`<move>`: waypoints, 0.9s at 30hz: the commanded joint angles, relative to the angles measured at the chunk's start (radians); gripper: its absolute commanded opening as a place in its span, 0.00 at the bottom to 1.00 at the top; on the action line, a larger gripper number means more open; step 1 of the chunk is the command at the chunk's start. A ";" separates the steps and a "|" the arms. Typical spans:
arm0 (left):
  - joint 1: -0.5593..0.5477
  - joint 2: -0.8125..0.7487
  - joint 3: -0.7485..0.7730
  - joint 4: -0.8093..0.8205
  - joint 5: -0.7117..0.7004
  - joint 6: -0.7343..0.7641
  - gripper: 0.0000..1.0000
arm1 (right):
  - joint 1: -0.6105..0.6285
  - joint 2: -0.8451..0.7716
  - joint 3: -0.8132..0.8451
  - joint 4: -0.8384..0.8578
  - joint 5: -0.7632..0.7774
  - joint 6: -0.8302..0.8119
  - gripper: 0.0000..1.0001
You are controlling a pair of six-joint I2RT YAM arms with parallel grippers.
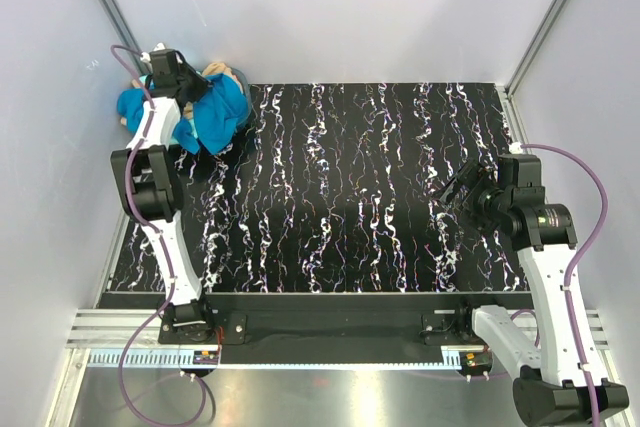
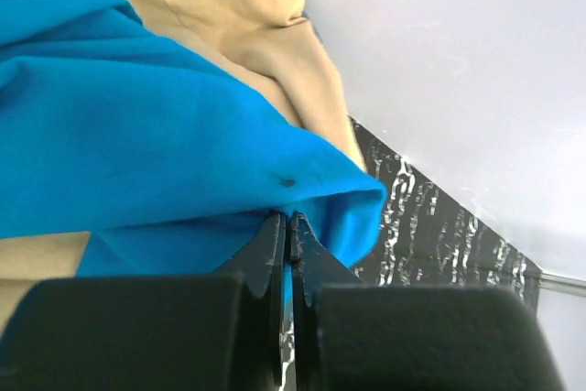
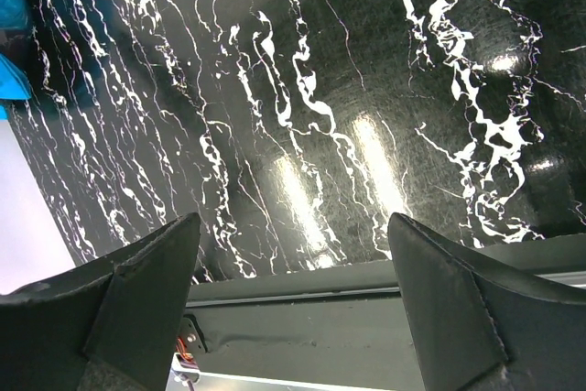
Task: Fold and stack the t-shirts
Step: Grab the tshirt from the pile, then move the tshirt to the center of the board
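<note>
Pinching down on blue cloth, the left fingers [image 2: 265, 258] are pressed together with a sliver of the blue t-shirt [image 2: 137, 135] caught between them, right at a folded edge. That shirt sits crumpled on top of a heap in the far-left corner of the counter [image 1: 350, 177], hard against the wall, with a tan t-shirt [image 2: 247, 25] bunched beneath and behind it. Over on the other side, the right fingers [image 3: 146, 290] are spread wide above bare marbled surface, gripping nothing, well apart from the heap. So this looks like the left fingers' play: the shirt lies directly at their tips, while the open space runs toward the middle and the near edge. The blue t-shirt is balled up, with no clear long axis to read, so I'd expect a drag out of the corner to spread it. Watch the tan one, though: it's touching and could ride along.
</note>
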State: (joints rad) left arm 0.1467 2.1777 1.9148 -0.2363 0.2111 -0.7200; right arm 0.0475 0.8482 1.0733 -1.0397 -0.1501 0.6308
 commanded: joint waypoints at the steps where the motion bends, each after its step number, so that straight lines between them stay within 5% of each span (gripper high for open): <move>1: -0.006 -0.166 0.058 0.074 0.054 -0.024 0.00 | -0.001 0.009 0.020 0.043 -0.005 0.015 0.91; 6: -0.009 -0.306 0.116 0.113 0.126 -0.062 0.00 | -0.003 0.017 0.007 0.070 -0.042 0.029 0.90; 12: -0.007 -0.384 0.165 0.570 0.425 -0.333 0.00 | -0.001 0.029 0.001 0.098 -0.081 0.033 0.90; 15: -0.038 -0.436 0.176 0.669 0.500 -0.464 0.00 | -0.001 0.032 0.000 0.109 -0.098 0.030 0.90; 21: -0.275 -0.756 -0.141 0.422 0.453 -0.222 0.01 | -0.003 0.064 0.000 0.107 -0.108 0.012 0.92; 23: -0.414 -0.835 -0.330 0.333 0.397 -0.143 0.22 | -0.001 0.081 0.007 0.107 -0.108 0.018 0.93; 24: -0.462 -0.870 -0.391 0.293 0.369 -0.106 0.63 | -0.003 0.086 0.008 0.109 -0.108 0.020 0.93; 25: -0.507 -0.939 -0.443 0.161 0.332 -0.063 0.91 | -0.003 0.091 0.008 0.109 -0.108 0.026 0.93; 27: -0.631 -0.999 -0.597 -0.036 0.168 0.049 0.99 | -0.003 0.106 0.004 0.110 -0.108 0.026 0.93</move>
State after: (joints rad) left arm -0.3935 1.2282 1.4677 0.0463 0.5594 -0.8536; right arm 0.0475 0.9436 1.0664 -0.9623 -0.2386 0.6571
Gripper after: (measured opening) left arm 0.958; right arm 0.929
